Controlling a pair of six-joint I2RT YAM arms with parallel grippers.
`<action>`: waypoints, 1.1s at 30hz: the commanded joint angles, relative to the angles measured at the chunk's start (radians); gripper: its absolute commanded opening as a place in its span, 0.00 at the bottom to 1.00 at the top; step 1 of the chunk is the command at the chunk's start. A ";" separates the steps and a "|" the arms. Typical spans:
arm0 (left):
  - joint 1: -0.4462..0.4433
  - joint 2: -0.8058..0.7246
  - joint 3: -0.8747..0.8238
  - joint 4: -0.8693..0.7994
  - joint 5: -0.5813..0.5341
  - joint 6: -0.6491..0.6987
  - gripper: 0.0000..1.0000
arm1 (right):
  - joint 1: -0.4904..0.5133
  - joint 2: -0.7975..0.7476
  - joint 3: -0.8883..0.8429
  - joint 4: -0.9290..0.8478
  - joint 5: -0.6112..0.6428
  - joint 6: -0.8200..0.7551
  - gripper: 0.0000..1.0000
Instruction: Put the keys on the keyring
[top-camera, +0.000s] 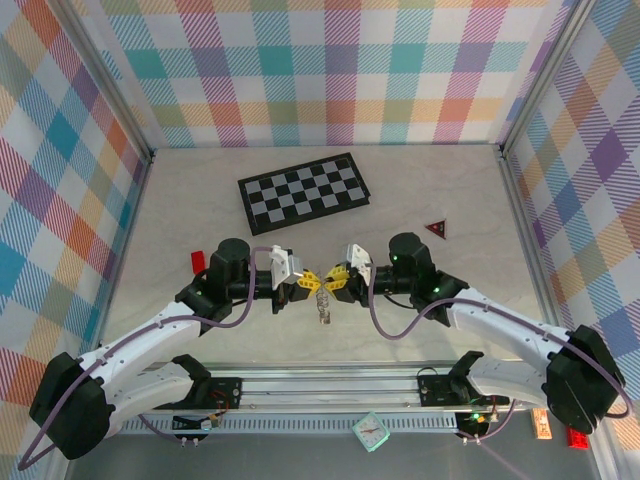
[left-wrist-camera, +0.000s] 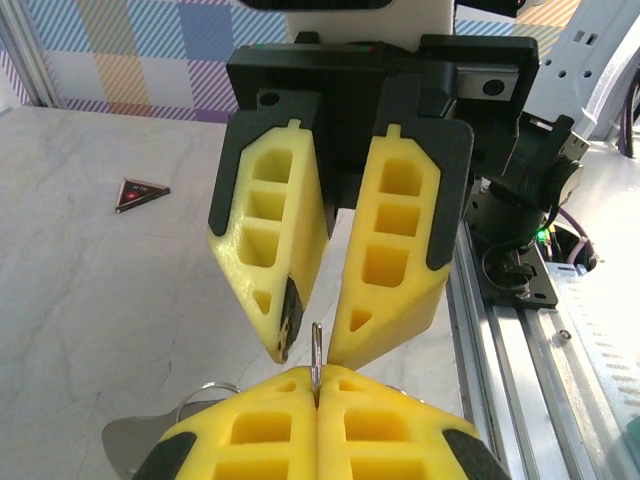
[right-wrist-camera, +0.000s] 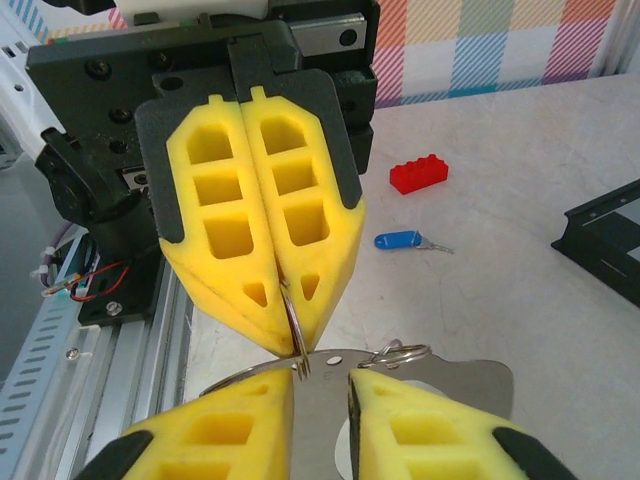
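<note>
Marble table (top-camera: 470, 200) w/ plaid walls (top-camera: 330, 70)

You can't read the keyring (top-camera: 322, 300) from above: it's a tiny glint between the two arms. At the right wrist, part of its loop disappears between the yellow fingers of the left gripper (right-wrist-camera: 295, 345) — and the chessboard (right-wrist-camera: 605, 240) runs off the right edge.
</note>
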 joint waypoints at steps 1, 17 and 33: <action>-0.004 -0.009 -0.005 0.058 0.045 -0.008 0.00 | 0.005 0.011 0.032 0.040 -0.048 0.009 0.18; -0.004 -0.010 0.008 0.018 0.054 0.021 0.00 | 0.006 0.026 0.068 0.006 -0.085 -0.014 0.07; -0.004 -0.014 0.011 0.009 0.040 0.027 0.09 | 0.023 0.063 0.118 -0.095 -0.111 -0.053 0.00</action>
